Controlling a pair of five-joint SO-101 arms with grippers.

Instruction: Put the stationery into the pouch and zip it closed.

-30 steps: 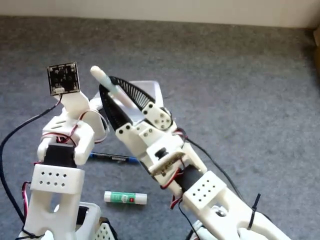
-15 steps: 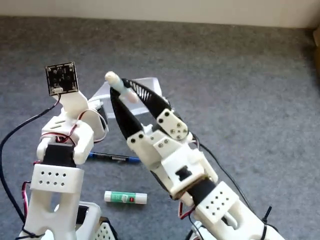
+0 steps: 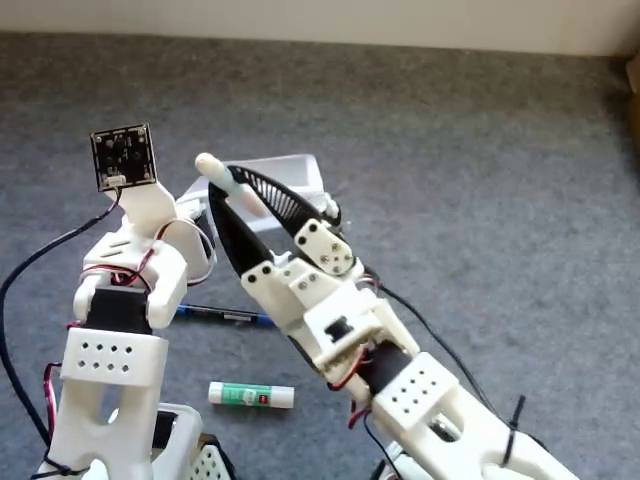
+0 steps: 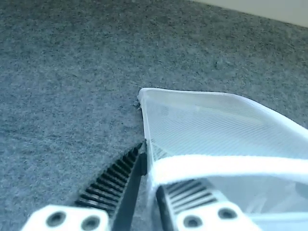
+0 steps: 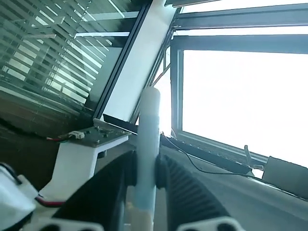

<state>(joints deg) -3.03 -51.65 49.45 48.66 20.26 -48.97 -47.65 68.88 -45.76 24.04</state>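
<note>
Right claw (image 3: 226, 192) is clamped on a white marker (image 3: 214, 169), which I see pointing up just over the mesh pouch (image 3: 292, 172). Left claw (image 4: 149, 162) pinches the pouch's rim. Back from the right claw, toward the arm bases, a blue pen (image 3: 226, 316) and a glue stick (image 3: 251, 395) lie on the grey carpet (image 3: 480, 180).

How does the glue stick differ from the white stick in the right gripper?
The glue stick lies flat on the carpet, untouched; the white stick is clamped in the right gripper, raised and tilted. The glue stick has a green band; the white stick has a pale blue middle. Both are outside the pouch.
</note>
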